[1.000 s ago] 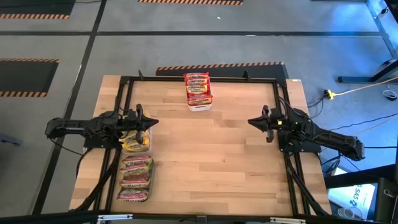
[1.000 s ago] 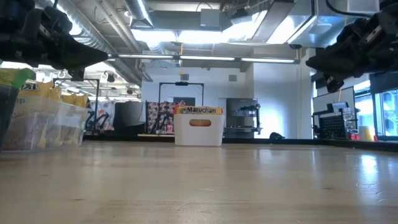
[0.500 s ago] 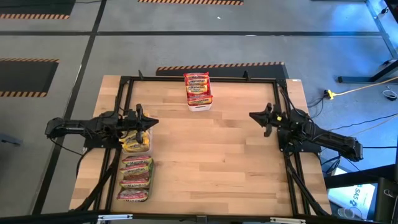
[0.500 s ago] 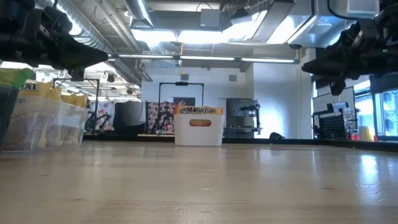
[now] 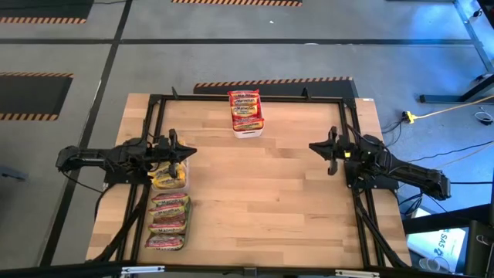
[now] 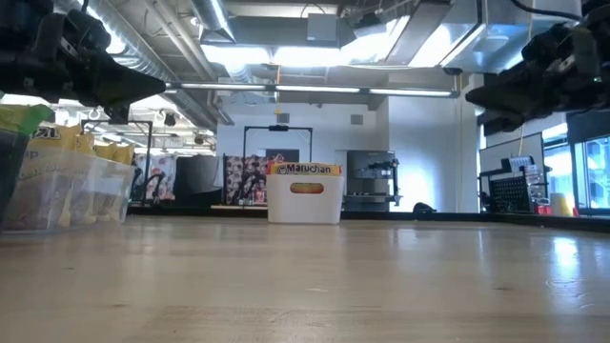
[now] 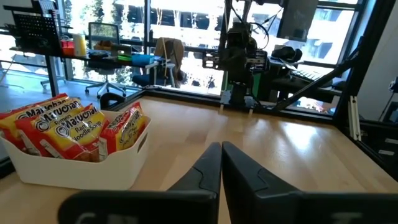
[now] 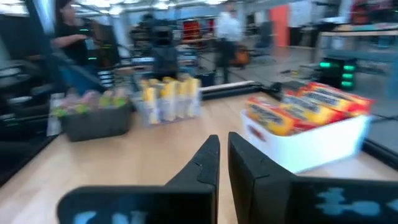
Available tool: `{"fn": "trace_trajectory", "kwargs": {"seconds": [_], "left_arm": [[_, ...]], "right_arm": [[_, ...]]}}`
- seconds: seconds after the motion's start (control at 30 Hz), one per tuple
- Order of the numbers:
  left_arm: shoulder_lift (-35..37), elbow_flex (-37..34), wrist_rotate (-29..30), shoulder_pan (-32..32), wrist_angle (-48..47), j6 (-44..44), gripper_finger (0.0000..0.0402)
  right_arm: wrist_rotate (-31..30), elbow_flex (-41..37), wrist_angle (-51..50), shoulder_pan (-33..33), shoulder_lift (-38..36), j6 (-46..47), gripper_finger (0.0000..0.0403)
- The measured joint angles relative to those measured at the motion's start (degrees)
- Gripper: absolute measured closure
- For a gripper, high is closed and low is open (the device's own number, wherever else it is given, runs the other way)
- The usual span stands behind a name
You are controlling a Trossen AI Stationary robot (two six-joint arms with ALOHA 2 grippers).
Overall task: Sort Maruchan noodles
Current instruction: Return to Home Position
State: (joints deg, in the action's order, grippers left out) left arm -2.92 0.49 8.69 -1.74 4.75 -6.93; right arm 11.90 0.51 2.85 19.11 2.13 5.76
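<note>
Only the right gripper (image 5: 329, 151) has shifted a tiny bit; it hangs over the right side of the table (image 5: 262, 201), fingers pressed together with nothing in them. The left gripper (image 5: 176, 151) has stayed over the left side, closed and empty too. The Maruchan noodles (image 5: 245, 108) sit in 3 bins: red packs in the white bin (image 5: 248, 133) at the far middle, yellow packs (image 5: 167, 181) in the clear bin (image 6: 71, 195) and green packs (image 5: 169, 210) in the dark bin (image 8: 96, 124) along the left edge.

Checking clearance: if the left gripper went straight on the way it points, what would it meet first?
Nothing stands between: the left gripper would probably meet the right gripper facing it across the table. The white bin lies off that line.
</note>
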Motion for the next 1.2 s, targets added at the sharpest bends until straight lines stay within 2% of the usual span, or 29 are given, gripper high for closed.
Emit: {"fn": "trace_trajectory", "kwargs": {"seconds": [0.07,0.2,0.27,0.33,0.5,0.6,0.83,1.2], "left_arm": [[0.00,0.00,0.00,0.00,0.00,0.01,0.0397],[0.00,0.00,0.00,0.00,0.02,-0.01,0.0398],[0.00,0.00,0.00,0.00,0.00,0.00,0.0396],[0.00,0.00,0.00,0.00,0.02,-0.01,0.0394],[0.00,0.00,0.00,0.00,0.01,0.00,0.0387],[0.00,0.00,0.00,0.00,0.02,-0.01,0.0384],[0.00,0.00,0.02,0.00,0.02,0.01,0.0383],[0.00,0.00,0.02,0.00,0.01,0.01,0.0383]], "right_arm": [[4.41,0.00,0.57,0.00,-0.06,0.26,0.0391],[18.23,0.00,1.59,0.00,-0.09,1.38,0.0391],[20.15,0.00,1.62,-0.02,-0.09,2.61,0.0391],[16.00,0.00,1.56,0.06,-0.09,4.44,0.0391],[-3.08,0.00,-0.56,0.04,-0.09,6.99,0.0391],[-8.22,0.00,-1.46,0.04,-0.10,7.06,0.0391],[-6.85,0.00,-1.14,0.04,-0.02,10.28,0.0391],[-6.81,0.00,-1.13,0.04,-0.02,10.47,0.0391]]}}
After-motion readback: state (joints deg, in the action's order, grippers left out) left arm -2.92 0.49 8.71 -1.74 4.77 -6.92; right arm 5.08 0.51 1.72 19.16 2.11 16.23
